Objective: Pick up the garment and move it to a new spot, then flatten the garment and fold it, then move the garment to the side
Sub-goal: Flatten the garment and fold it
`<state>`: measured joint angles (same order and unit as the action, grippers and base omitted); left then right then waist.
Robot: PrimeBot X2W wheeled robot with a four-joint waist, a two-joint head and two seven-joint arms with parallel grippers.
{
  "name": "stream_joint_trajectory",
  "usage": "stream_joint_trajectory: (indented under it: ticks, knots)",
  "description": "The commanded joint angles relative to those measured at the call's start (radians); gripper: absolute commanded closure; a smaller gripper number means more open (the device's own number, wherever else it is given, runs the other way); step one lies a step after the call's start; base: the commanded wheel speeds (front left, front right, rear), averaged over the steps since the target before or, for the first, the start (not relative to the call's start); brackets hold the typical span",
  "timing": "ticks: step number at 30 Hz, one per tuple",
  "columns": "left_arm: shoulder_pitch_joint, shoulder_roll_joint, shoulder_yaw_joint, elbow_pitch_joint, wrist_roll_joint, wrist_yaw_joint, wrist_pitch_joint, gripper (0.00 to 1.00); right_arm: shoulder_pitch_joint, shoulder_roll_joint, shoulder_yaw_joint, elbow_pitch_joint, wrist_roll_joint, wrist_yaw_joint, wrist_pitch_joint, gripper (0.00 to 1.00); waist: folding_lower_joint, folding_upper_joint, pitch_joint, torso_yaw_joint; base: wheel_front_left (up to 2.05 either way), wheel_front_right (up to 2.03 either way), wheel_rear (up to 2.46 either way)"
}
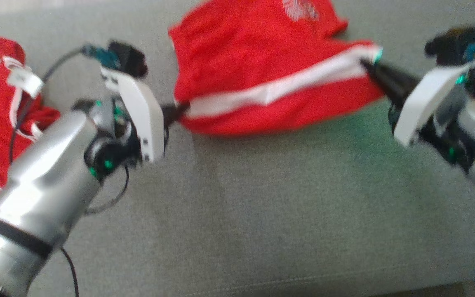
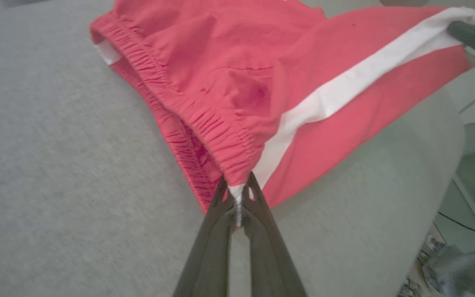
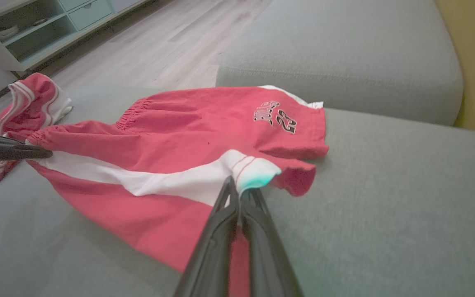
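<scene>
While left gripper (image 2: 236,197) and right gripper (image 3: 241,194) each clamp one end of shorts (image 1: 262,62) on sofa (image 1: 262,206), fold likely underway; next needs even carry-over.

The left gripper (image 1: 178,110) reaches in from the lower left, fingers pinched tight on the shorts (image 1: 254,53); the right gripper (image 1: 368,66) angles in from the right, fingers likewise clamped on them; both silver forearms slant inward.
</scene>
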<state>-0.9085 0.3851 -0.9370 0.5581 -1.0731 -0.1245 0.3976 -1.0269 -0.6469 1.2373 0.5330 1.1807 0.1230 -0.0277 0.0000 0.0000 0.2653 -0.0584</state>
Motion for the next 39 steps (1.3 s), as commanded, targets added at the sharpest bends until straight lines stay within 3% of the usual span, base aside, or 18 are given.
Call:
stream_joint_trajectory:
  ticks: [1, 9, 15, 20, 28, 39]
  knots:
    - [-0.014, 0.059, 0.021, -0.057, -0.03, -0.006, 0.021, 1.0, 0.051, -0.045, 0.003, -0.044, 0.032, 0.008, 0.024, 1.0, 0.0, 0.0, -0.089, -0.003, 0.0, 0.0, 0.0]
    - [0.142, 0.161, -0.035, -0.263, -0.172, -0.006, 0.134, 1.0, 0.221, -0.211, 0.027, -0.25, 0.099, 0.008, 0.161, 1.0, 0.0, 0.0, -0.205, 0.009, 0.0, 0.0, 0.0]
    - [0.172, 0.213, -0.01, -0.362, -0.21, 0.029, 0.145, 1.0, 0.242, -0.284, -0.031, -0.313, 0.08, 0.008, 0.147, 1.0, 0.0, 0.0, -0.198, 0.017, 0.0, 0.0, 0.0]
    - [0.101, 0.194, 0.02, -0.353, -0.185, 0.05, 0.123, 1.0, 0.192, -0.26, -0.11, -0.277, 0.045, 0.008, 0.113, 1.0, 0.0, 0.0, -0.111, 0.04, 0.0, 0.0, 0.0]
    - [-0.025, 0.132, 0.044, -0.267, -0.128, 0.036, 0.073, 1.0, 0.097, -0.217, -0.158, -0.221, 0.01, 0.008, 0.087, 1.0, 0.0, 0.0, -0.001, 0.066, 0.0, 0.0, 0.0]
    - [-0.131, 0.06, 0.052, -0.132, -0.094, 0.017, 0.025, 1.0, -0.053, -0.144, -0.133, -0.081, -0.007, 0.008, 0.055, 1.0, 0.0, 0.0, 0.132, 0.084, 0.0, 0.0, 0.0]
